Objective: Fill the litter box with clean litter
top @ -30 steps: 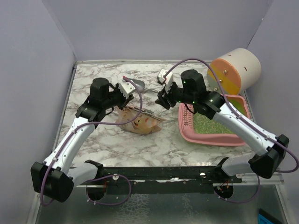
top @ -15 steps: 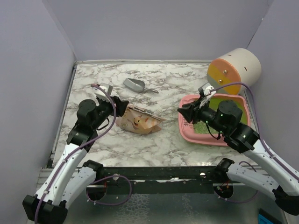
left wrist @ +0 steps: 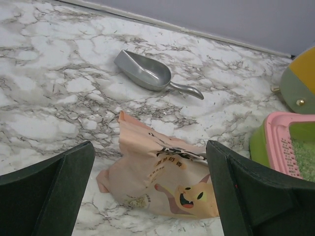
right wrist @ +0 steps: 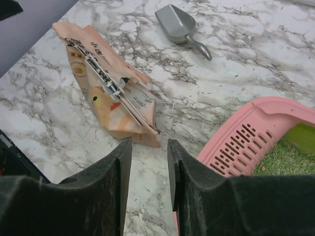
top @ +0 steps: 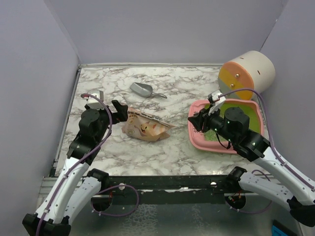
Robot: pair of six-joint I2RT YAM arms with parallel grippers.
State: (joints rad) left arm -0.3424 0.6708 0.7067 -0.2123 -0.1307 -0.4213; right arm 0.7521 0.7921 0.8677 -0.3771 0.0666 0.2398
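The pink litter box (top: 212, 146) sits at the right of the table, its slotted strip (right wrist: 239, 143) facing the middle. Pale-green clean litter (left wrist: 306, 158) lies inside it, also visible in the right wrist view (right wrist: 281, 160). My right gripper (top: 197, 119) hovers over the box's left rim, open with a narrow gap (right wrist: 149, 142) and nothing between its fingers. My left gripper (top: 117, 110) stands wide open (left wrist: 149, 145) just left of the tan cat-print bag (top: 146, 129), holding nothing. The bag (left wrist: 162, 177) stands slumped on the marble.
A grey metal scoop (top: 142, 89) lies behind the bag, bowl to the left. A cream, orange and yellow cylinder (top: 248, 73) lies on its side behind the litter box. Purple walls close in the left, back and right sides.
Both arms have moved apart. The left gripper has opened wide. The bag, the scoop and the litter box have not moved.
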